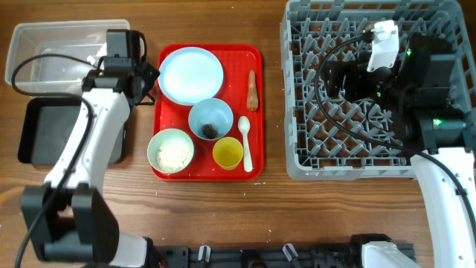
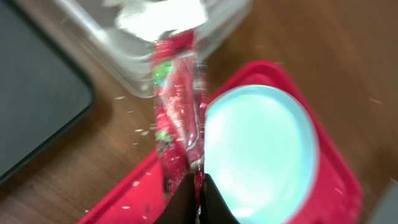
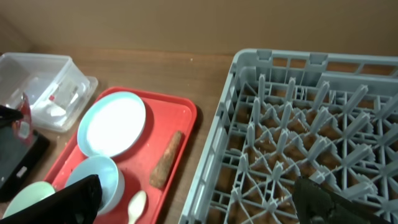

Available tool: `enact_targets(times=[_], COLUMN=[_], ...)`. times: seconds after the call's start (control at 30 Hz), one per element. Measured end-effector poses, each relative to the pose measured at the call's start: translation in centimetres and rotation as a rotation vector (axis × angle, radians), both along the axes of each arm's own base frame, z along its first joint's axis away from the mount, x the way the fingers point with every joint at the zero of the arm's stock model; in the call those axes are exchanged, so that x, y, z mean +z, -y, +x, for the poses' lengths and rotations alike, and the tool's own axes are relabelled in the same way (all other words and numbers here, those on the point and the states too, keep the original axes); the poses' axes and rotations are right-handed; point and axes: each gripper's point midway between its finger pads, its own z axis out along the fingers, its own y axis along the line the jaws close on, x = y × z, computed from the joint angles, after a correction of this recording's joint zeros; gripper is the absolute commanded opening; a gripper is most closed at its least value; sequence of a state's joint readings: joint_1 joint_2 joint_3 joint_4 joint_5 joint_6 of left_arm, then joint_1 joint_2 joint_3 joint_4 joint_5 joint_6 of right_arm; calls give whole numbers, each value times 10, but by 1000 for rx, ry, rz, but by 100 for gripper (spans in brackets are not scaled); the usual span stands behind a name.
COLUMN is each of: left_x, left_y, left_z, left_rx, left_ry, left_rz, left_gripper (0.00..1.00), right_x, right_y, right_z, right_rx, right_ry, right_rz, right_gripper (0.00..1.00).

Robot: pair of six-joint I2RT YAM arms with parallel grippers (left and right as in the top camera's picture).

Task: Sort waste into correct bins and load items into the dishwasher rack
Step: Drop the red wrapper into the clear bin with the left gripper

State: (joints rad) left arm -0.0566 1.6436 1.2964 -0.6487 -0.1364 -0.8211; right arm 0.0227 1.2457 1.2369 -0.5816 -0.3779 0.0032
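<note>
Pinching the red wrapper (image 2: 177,118), the left tool (image 2: 198,193) is hanging by the tub (image 2: 124,50); the right tool (image 3: 199,202) is gaping wide over the rack (image 3: 298,124).

A: Left wrist view motion-blurred; crumpled red-and-white wrapper (image 2: 177,118) smeared, over the edge of the flat red serving tray (image 2: 127,200).
B: Overhead: shallow black rectangular tray (image 1: 44,134), left of it, partly hidden under the left arm (image 1: 82,145).

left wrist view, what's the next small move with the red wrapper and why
Probably carry the wrapper a little further, over the clear tub, before opening. The left jaws are shut on it, and it hangs beside the tub's wall, not yet above its opening. White scraps already lie inside.
</note>
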Motion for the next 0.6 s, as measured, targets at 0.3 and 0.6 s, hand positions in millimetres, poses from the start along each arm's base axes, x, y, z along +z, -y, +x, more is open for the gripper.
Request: enact_targets(times=[0.3, 0.6], left_x=[69, 5], left_y=[-46, -136], left_z=[34, 78], left_rx=[-15, 158], left_ry=[272, 266], left_rz=[168, 256], left_gripper=[8, 100], right_x=[-1, -16], right_y=[0, 0], right_z=[-1, -12], right_rx=[-36, -42], right_ry=[-33, -117], right_rz=[52, 55], right_gripper=[100, 100])
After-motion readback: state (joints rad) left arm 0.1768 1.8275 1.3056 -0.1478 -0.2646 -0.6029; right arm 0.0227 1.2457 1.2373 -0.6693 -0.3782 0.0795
